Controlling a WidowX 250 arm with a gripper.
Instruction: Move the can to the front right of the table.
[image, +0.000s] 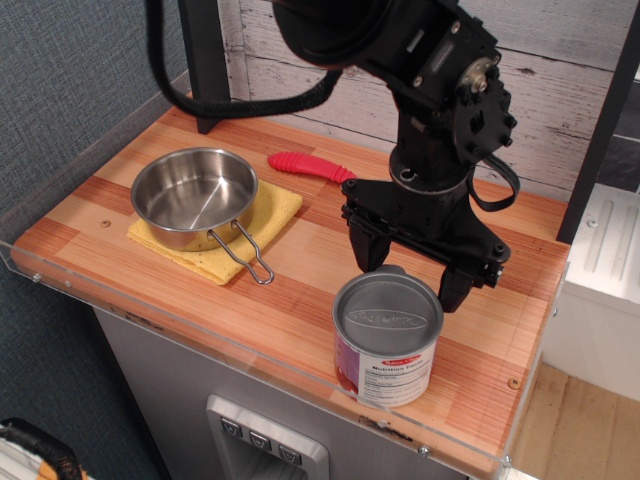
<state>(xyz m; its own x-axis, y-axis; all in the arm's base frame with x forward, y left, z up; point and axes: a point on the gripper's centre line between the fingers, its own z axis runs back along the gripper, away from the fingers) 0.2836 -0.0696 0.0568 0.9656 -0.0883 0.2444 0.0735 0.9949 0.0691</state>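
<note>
Black pincer (407, 272) spread wide, fingers straddling the back rim of the short tin can with grey lid and white-purple cherry label (387, 339), which sits just in front of it near the striped wood table's (300, 300) front-right edge. Likely rigid, slick-sided, somewhat heavy; grip across the side wall.

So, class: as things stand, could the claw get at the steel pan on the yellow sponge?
Probably yes. The pan sits open from above on the sponge, with bare table between it and the claw. The can and the red-handled spoon are near the claw, the can in front of it.
</note>
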